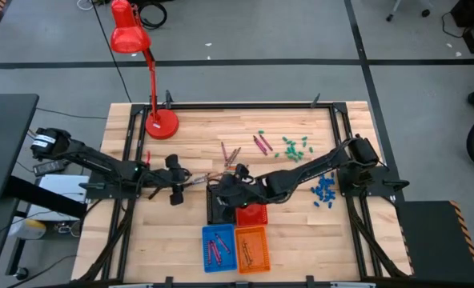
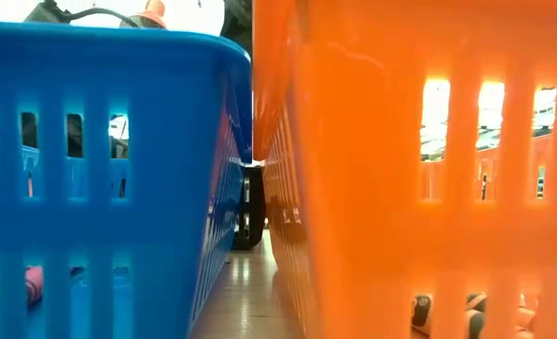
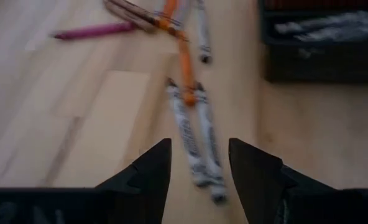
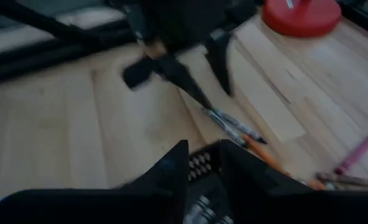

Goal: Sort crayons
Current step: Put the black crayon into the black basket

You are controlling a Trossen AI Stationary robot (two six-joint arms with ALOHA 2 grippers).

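From above, both arms meet at mid-desk (image 1: 301,232): the left pincer (image 1: 190,181) reaches toward a small cluster of crayons (image 1: 230,154), the right pincer (image 1: 221,192) sits over a black basket (image 1: 218,210). The left wrist view shows detail: pale grey crayons (image 3: 193,134) lie on the wood between its spread fingers (image 3: 148,171), untouched. The right pincer's fingers (image 4: 171,168) stand slightly parted, holding nothing visible. The low view shows mostly the blue basket (image 2: 109,169) and orange basket (image 2: 420,169).
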